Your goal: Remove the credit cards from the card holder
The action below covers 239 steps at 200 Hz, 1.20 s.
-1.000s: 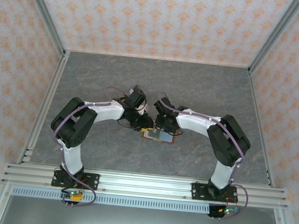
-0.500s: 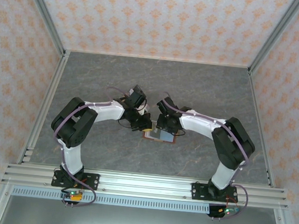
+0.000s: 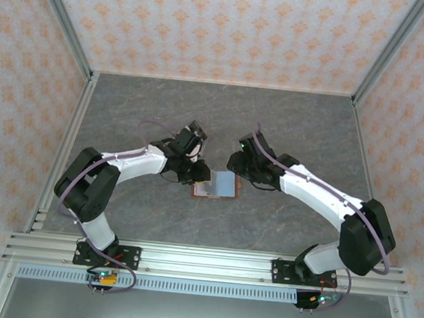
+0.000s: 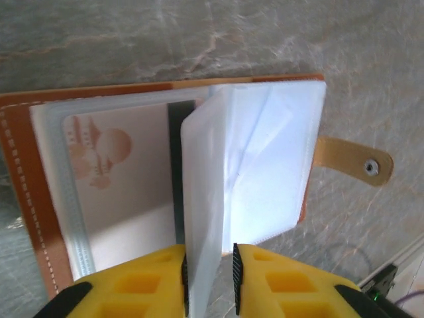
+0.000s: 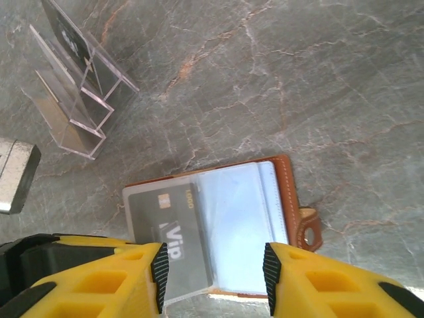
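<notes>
Left gripper [image 4: 210,277] open around clear sleeve [image 4: 258,152] of card holder [image 5: 289,195], my right gripper [image 5: 212,271] gaping over grey Vip card [image 5: 173,238]. Next up, I reckon: nip card edge, slide out.

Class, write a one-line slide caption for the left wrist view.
Left gripper straddles a clear sleeve of the open card holder, exposing a card.

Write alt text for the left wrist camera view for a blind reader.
The left gripper's open fingers straddle a clear plastic sleeve of the open card holder, which stands up like a page. A card with a pale red print sits in the sleeve beneath, and the snap strap lies on the grey marble table.
</notes>
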Tool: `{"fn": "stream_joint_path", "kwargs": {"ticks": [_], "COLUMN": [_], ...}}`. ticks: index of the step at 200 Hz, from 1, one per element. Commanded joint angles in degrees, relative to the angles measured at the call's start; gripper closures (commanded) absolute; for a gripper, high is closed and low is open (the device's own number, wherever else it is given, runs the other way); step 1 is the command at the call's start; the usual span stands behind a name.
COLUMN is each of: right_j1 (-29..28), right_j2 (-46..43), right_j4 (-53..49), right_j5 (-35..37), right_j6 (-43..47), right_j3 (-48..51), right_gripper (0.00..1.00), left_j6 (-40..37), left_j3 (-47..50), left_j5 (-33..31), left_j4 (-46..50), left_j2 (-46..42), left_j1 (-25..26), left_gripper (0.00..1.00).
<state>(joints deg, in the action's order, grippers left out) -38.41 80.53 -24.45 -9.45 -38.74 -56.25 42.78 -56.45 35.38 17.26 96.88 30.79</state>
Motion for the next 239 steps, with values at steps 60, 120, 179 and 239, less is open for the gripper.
{"fn": "stream_joint_path", "kwargs": {"ticks": [60, 120, 179, 239], "right_j1": [1.31, 0.56, -4.26, -5.24], "right_j2": [-7.67, -5.73, 4.83, 13.76], "right_j4": [-3.01, -6.2, -7.75, -7.42], "right_j5": [6.03, 5.34, 4.86, 3.53], "right_j6": [-2.5, 0.59, 2.03, 1.39], "right_j3": [4.22, 1.02, -4.8, -7.5], "right_gripper": [0.54, 0.58, 0.74, 0.79], "left_j6": [9.11, 6.52, 6.41, 6.82], "left_j3": [-2.29, -3.23, 1.45, 2.0], "left_j5": [8.99, 3.87, -0.11, 1.23], "left_j4": [-12.58, -8.89, -7.05, -7.93], "left_j2": [1.97, 3.13, -0.95, 0.38], "left_j1": [2.41, 2.7, -2.04, -2.4], "left_gripper": [0.49, 0.46, 0.58, 0.64]}}
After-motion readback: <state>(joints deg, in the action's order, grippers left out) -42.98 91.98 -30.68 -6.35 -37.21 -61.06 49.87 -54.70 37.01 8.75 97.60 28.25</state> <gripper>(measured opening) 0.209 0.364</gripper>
